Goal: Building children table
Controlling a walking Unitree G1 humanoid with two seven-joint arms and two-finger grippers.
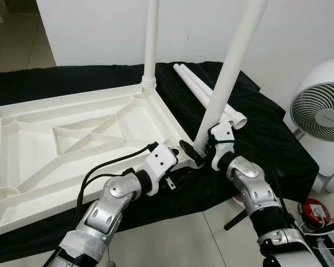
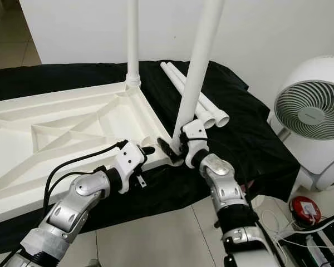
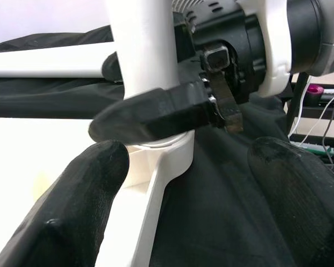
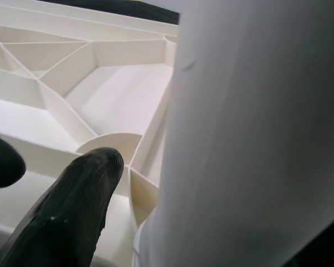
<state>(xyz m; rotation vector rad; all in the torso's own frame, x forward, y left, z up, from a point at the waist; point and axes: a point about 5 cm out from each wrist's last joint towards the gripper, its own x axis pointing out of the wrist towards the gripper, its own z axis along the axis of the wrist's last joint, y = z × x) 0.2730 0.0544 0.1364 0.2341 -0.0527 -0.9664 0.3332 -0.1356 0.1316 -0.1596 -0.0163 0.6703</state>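
Observation:
The white table top (image 1: pixel 72 139) lies upside down on a black cloth. One white leg (image 1: pixel 151 39) stands upright in its far corner. A second leg (image 1: pixel 231 67) leans over the near right corner socket (image 3: pixel 167 153), its lower end at the socket. My right gripper (image 1: pixel 197 149) is open around that leg just above its base; one black finger (image 3: pixel 156 114) wraps across it. My left gripper (image 1: pixel 182 162) is open, level with the same corner, its fingers (image 3: pixel 94 183) on either side of the socket. The right wrist view looks along the leg (image 4: pixel 256 133) onto the ribbed underside (image 4: pixel 117 94).
Two spare legs (image 1: pixel 203 89) lie on the cloth behind the right gripper. A white fan (image 1: pixel 323 111) stands at the right, with a red object (image 1: pixel 313 211) and cables on the floor below it. A white wall runs behind the cloth.

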